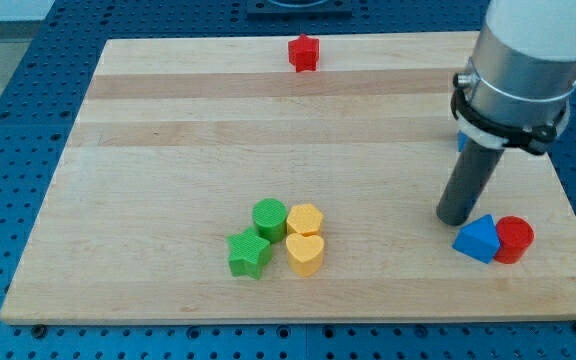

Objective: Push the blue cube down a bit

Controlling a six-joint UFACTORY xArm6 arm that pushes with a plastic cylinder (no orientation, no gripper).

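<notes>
Pale wooden board (218, 150) lies on blue pegboard (28, 80). Near its right edge, my tip (455, 219) rests just left of a smooth blue block (476, 239), wedge-like, peak upward, touching a red cylinder (515, 239). Nothing is held; another blue piece (461, 141) peeks from behind the rod.

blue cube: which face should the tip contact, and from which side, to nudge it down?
Contact the blue cube's far face, coming from the view's top. My tip now sits below it in the view. The cube lies mostly hidden behind the rod; push centred. The red cylinder sits well clear of the cube.
</notes>
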